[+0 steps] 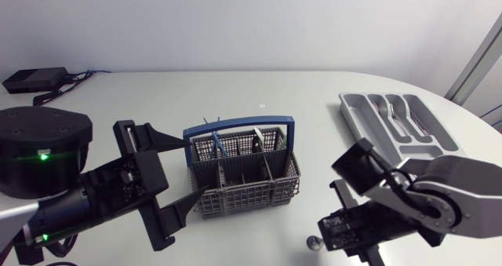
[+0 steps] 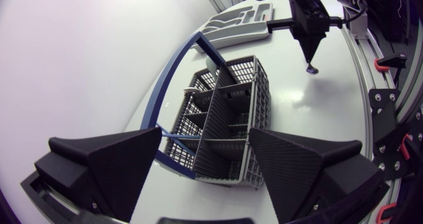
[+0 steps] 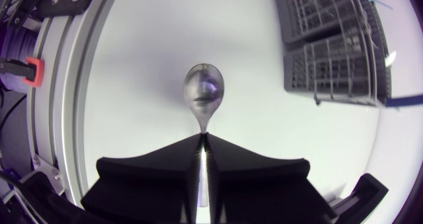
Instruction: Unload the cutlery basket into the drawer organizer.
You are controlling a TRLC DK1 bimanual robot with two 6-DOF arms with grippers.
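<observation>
Nearest, the right gripper is pinched tight on a spoon, close behind its downward-pointing bowl. The spoon looks like light, stiff, slick steel, so this grip near the neck should resist twisting. Farther back, the left gripper gapes wide and empty around the left end of the cutlery basket. The drawer organizer lies far right.

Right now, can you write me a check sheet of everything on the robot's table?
Surface: white table.
Job's things: grey cutlery basket with a blue handle, cutlery inside; grey drawer organizer holding some cutlery; spoon hanging bowl-down.
Clutter: black box at the far left corner.
Grippers: left gripper open, a finger at each side of the basket's end; right gripper shut on the spoon's handle.
Cables: cable beside the black box.
Surroundings: white wall behind the table; grey metal post at the right.
</observation>
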